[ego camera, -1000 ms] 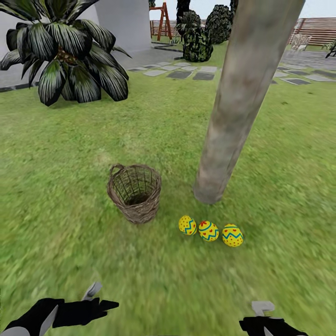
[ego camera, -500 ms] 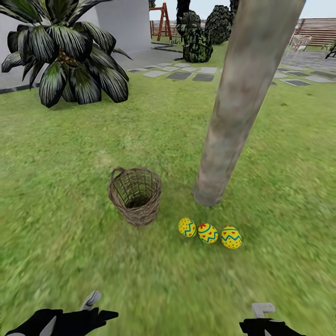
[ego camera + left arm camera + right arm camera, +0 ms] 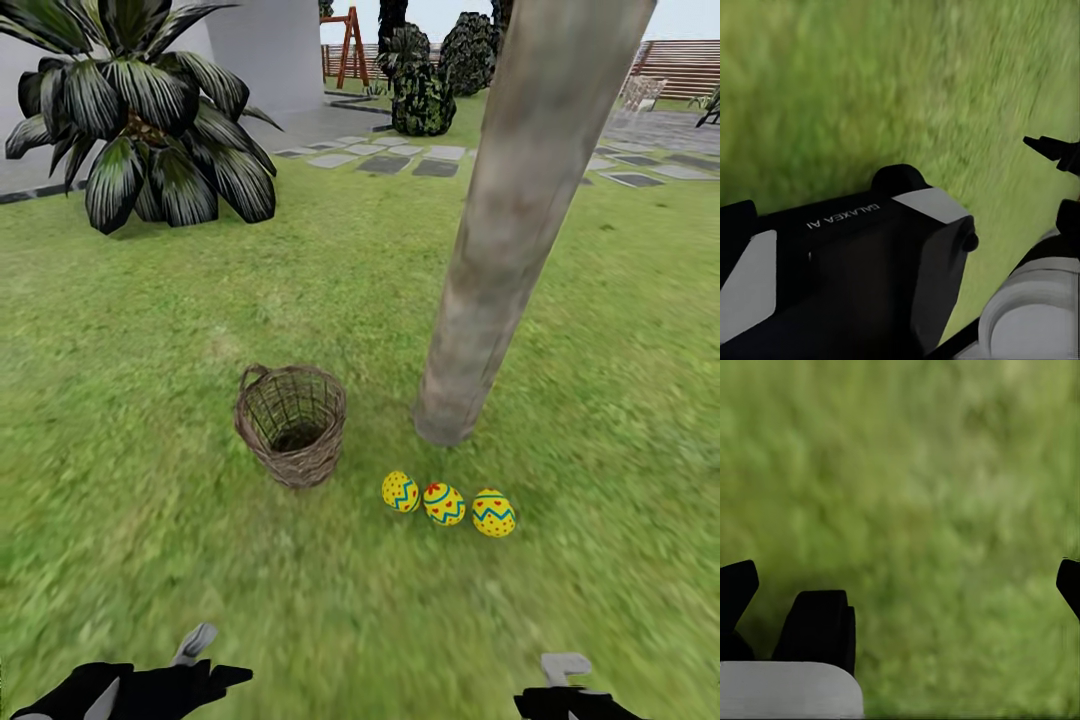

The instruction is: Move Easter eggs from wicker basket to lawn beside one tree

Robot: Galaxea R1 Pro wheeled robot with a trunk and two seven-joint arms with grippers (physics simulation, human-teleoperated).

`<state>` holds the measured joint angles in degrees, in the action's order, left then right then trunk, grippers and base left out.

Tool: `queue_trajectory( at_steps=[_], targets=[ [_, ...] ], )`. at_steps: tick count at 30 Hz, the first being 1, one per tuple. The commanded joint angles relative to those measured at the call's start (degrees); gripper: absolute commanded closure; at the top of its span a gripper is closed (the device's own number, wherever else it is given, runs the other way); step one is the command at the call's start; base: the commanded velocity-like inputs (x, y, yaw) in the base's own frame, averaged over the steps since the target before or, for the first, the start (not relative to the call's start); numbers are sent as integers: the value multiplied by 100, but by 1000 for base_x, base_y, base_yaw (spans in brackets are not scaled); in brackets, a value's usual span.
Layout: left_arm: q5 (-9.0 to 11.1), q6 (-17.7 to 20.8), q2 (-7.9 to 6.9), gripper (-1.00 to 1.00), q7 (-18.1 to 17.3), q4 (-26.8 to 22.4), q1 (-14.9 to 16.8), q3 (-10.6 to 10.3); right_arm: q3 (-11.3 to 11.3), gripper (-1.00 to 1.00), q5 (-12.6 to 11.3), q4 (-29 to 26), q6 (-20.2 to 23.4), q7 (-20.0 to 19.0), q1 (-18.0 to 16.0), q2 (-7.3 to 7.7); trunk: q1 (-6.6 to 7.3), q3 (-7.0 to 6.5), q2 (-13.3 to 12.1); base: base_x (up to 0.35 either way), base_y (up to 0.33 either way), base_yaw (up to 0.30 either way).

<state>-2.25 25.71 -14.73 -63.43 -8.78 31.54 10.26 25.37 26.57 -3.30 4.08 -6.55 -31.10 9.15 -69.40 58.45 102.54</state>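
Eggs (image 3: 443,503), three glossy yellow ovals, lie in a row on mottled lawn (image 3: 150,320) just before the smooth grey trunk (image 3: 500,240), beside the woven basket (image 3: 292,424). Right gripper (image 3: 900,592) gapes wide over grass; left gripper (image 3: 205,675) also hangs low, its state unclear.

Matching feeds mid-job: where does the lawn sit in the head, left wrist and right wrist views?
Head view: the lawn runs from the stepping-stone path down to the bottom edge, around the wicker basket, Easter eggs and tree.
Left wrist view: the lawn lies behind a black housing.
Right wrist view: the lawn lies beyond the right gripper, fingertips wide apart.
Shared landmark: the mottled grass itself.
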Motion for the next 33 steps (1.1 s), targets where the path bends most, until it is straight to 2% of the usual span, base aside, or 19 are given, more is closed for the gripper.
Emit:
queue_trajectory(
  at_steps=[1,7,16,23,33],
  targets=[
    [-25,59,-6,-100,-20,1,1,36,51,-100,51,-13,32,-30,16,-1,23,-15,-40,0,0,0],
    [-30,61,-111,-100,-1,141,1,45,55,-100,20,-11,33,-30,107,-1,155,-123,-281,0,0,0],
    [-22,52,-120,-100,889,580,1,38,56,-100,12,30,32,-30,303,7,353,-320,-642,0,0,-19],
    [-22,-154,-140,-100,971,963,0,38,56,-100,34,31,25,-30,332,7,506,-508,-922,0,0,-62],
    [-5,-189,-147,-100,982,1009,-65,41,56,-100,66,31,23,-30,405,-1,726,-779,-1323,0,0,-64]
  ],
)
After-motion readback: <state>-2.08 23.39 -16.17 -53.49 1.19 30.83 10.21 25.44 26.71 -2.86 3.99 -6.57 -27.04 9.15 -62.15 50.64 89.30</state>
